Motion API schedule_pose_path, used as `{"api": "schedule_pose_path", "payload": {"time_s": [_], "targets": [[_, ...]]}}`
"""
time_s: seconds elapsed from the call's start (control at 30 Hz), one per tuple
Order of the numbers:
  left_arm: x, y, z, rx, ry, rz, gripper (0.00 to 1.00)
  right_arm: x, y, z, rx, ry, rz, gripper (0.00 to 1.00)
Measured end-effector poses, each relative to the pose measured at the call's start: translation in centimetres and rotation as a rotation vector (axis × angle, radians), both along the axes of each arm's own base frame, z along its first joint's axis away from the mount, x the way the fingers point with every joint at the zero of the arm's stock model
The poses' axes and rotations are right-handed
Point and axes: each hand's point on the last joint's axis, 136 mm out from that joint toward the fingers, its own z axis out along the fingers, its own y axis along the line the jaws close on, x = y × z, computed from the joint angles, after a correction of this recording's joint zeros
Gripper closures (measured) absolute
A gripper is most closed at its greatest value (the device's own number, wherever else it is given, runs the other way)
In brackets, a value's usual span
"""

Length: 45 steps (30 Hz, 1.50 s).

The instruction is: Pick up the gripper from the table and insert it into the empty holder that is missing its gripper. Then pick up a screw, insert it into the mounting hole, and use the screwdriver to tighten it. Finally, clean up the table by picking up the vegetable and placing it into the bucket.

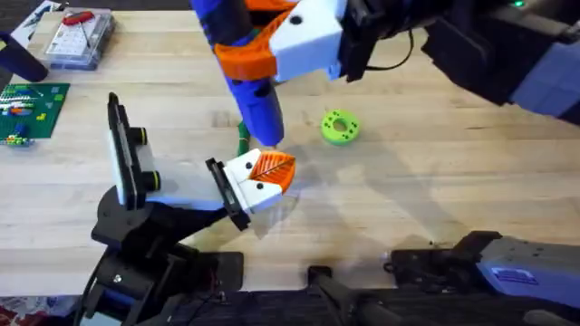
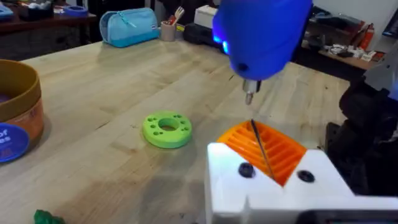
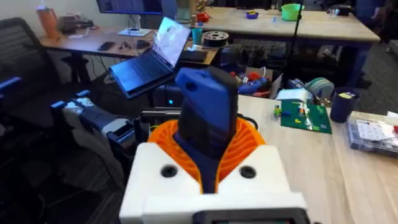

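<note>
Blue and thick, the pen-shaped power screwdriver [image 1: 254, 100] hangs tip-down over the middle of the pale wooden surface [image 1: 435, 181], clamped between the white, orange-padded fingers [image 3: 249, 140] of the right gripper [image 1: 281, 41], which reaches in from the far side. Its thin metal tip [image 2: 250, 94] sits just above the left gripper [image 1: 263, 174], whose own white and orange ribbed fingers [image 2: 273, 149] look nearly closed with nothing between them. A slender green toy vegetable [image 1: 243, 138] lies on the surface right behind the screwdriver's barrel, mostly hidden. Just beside, to the right, rests a light-green round disc with holes [image 1: 340, 127]. From the left wrist, a small round orange bucket with a blue label band [image 2: 15, 118] stands well apart from the disc. Far left lie a green toy-brick baseplate [image 1: 32, 107] and a clear plastic box [image 1: 80, 38].
</note>
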Motion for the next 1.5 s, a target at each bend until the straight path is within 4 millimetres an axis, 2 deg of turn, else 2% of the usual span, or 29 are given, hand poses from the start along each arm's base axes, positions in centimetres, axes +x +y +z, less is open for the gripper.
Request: {"api": "schedule_pose_path", "payload": {"time_s": [0.5,1.5], "targets": [[0.0,0.0,0.0,0.000,0.000,0.000,0.982,0.0,2.1,-1.8,0.002,-0.006,0.048,0.933],[0.0,0.0,0.0,0.000,0.000,0.000,0.982,-2.1,3.3,-1.4,0.027,-0.040,0.113,0.932]]}}
